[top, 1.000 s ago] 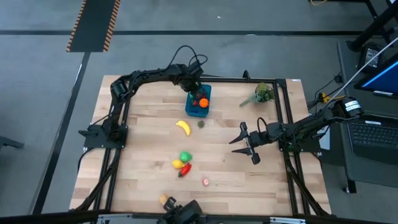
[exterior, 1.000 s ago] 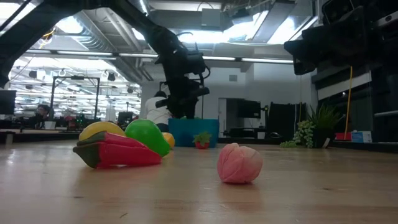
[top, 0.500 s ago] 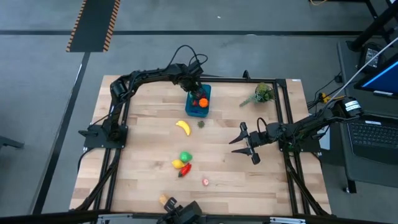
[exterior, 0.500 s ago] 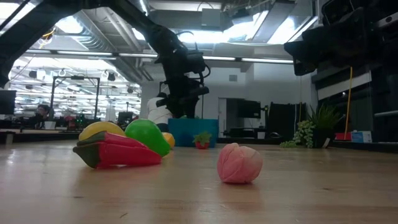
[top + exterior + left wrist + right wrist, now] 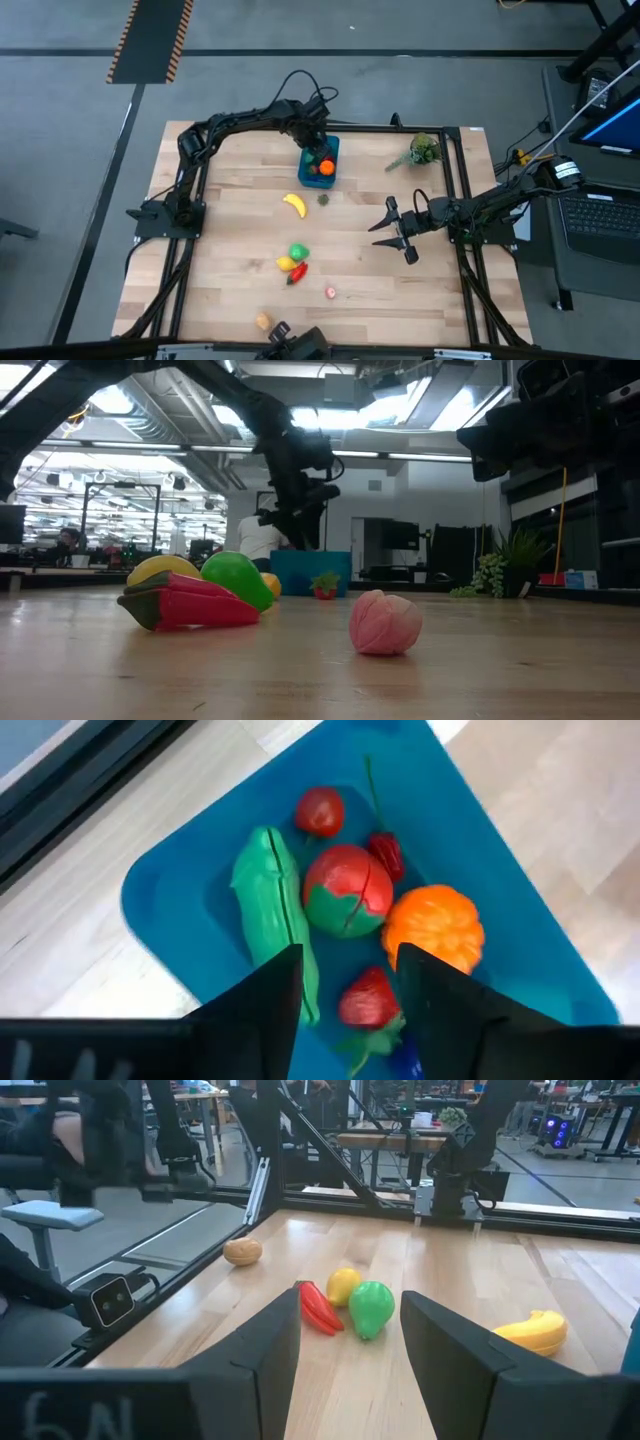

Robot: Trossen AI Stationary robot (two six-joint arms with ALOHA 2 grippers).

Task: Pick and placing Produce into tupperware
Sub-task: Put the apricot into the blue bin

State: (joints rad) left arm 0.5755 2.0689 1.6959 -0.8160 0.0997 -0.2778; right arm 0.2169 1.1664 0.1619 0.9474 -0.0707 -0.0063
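Note:
The teal tupperware (image 5: 320, 166) stands near the table's far edge and holds a green cucumber (image 5: 272, 910), a red-and-green tomato (image 5: 348, 890), an orange (image 5: 433, 927), strawberries (image 5: 368, 1001) and a small chili. My left gripper (image 5: 350, 982) hovers open straight above the tub (image 5: 480, 850), touching nothing; in the low view it (image 5: 298, 510) hangs over the tub (image 5: 311, 571). My right gripper (image 5: 396, 231) waits open at the table's right. On the table lie a banana (image 5: 294, 204), a green pepper (image 5: 298, 250), a lemon (image 5: 286, 263), a red pepper (image 5: 297, 273) and a pink strawberry (image 5: 330, 292).
A leafy plant sprig (image 5: 420, 150) lies at the far right corner. A small green piece (image 5: 324, 199) sits just near of the tub, and a tan potato-like toy (image 5: 263, 321) lies by the near edge. Metal frame rails run along the table's sides.
My left gripper has risen slightly and shifted sideways over the tub, so more of the tub's contents shows beneath it in the high view. The toys on the table and my right arm have stayed put.

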